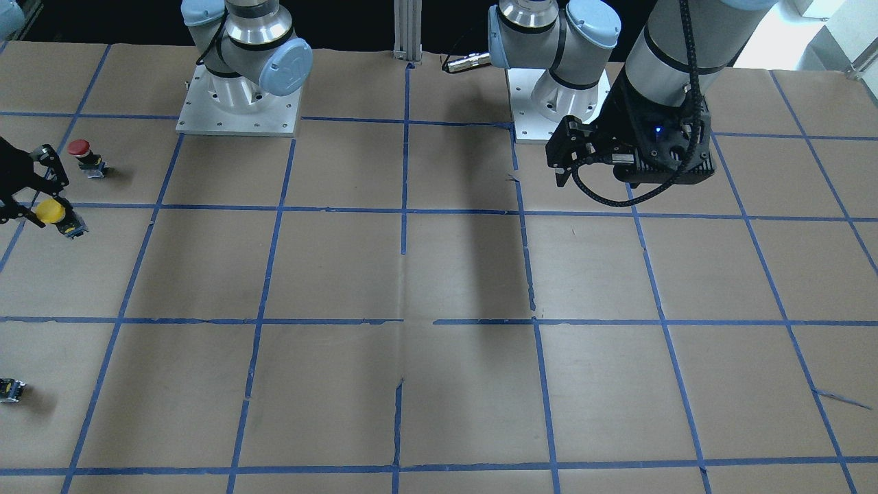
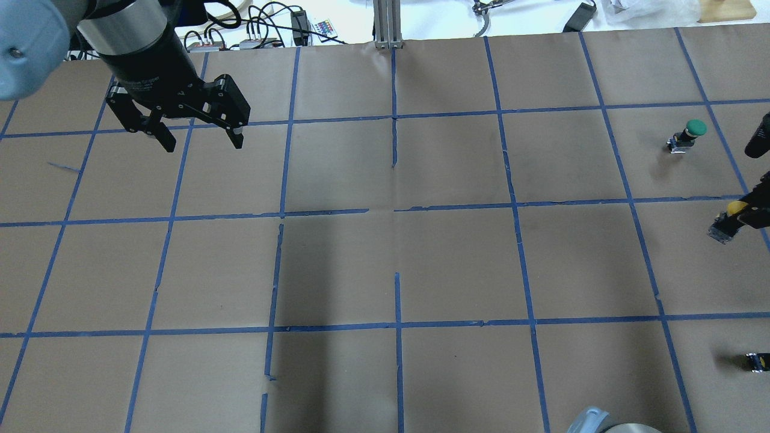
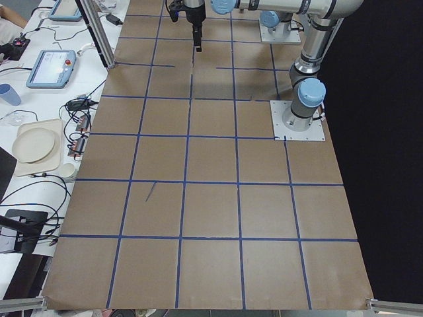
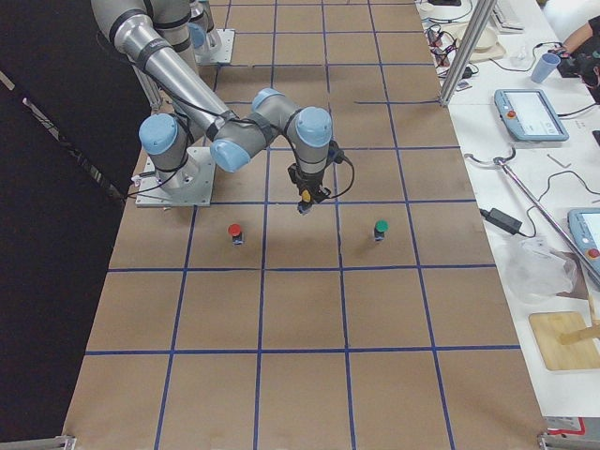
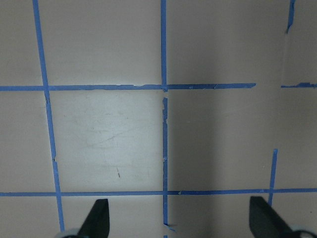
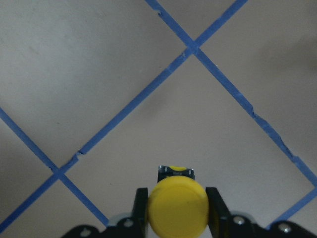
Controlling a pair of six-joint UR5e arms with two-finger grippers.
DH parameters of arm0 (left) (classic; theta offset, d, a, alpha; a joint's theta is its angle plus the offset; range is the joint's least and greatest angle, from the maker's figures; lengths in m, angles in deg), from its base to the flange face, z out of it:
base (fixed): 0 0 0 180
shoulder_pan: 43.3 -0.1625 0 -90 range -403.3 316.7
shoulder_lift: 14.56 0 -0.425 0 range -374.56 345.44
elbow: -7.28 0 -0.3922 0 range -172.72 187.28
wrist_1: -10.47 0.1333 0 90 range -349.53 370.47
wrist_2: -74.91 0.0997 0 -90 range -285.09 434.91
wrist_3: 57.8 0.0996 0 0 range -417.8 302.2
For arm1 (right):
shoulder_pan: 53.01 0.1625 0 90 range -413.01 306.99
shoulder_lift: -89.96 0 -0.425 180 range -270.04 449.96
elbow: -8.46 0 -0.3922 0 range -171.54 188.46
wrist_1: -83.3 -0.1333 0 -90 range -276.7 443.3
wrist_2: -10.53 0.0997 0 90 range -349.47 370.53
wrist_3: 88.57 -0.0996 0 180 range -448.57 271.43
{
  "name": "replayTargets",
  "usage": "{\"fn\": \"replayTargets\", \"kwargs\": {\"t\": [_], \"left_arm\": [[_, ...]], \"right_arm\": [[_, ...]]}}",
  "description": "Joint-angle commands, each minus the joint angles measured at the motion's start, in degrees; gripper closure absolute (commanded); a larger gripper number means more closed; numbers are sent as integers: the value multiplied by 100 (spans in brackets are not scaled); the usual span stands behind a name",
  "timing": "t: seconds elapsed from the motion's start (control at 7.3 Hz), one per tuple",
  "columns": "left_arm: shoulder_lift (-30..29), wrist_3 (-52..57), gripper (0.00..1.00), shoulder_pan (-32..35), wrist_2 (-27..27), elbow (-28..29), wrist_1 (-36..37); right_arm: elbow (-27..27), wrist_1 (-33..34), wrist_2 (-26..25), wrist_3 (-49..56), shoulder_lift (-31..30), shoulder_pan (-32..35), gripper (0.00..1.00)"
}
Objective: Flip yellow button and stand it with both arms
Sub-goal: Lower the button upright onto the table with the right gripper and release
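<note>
The yellow button [image 6: 177, 208] has a round yellow cap on a black-and-grey body. My right gripper [image 6: 177, 218] is shut on its cap, one finger [image 6: 141, 210] on each side. It is over the table on my right, in the front-facing view [image 1: 51, 213] and the overhead view [image 2: 734, 209]. The button hangs tilted, body outward; it does not touch the table. My left gripper [image 2: 198, 139] is open and empty above the table, far from the button, also in the front-facing view [image 1: 568, 168] and its wrist view [image 5: 181, 223].
A red-capped button [image 1: 81, 152] stands just behind the yellow one. A green-capped button [image 2: 692, 131] stands further out. Brown paper with blue tape lines [image 2: 394, 210] covers the table.
</note>
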Motion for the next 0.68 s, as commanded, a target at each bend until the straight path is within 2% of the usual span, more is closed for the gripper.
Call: {"fn": "replayTargets", "kwargs": {"t": [0.0,0.27,0.55], "left_arm": [[-48,-51,0,-4,-6,-5,113],[-57,-51,0,-4,-6,-14,123],[-66,-33,0,-4,-6,-14,123]], "right_arm": [[-2,322,5,340,321,-244,90],[-45,304,31,1636,461,-280,90],[-46,287,40,2087,559,-315,90]]}}
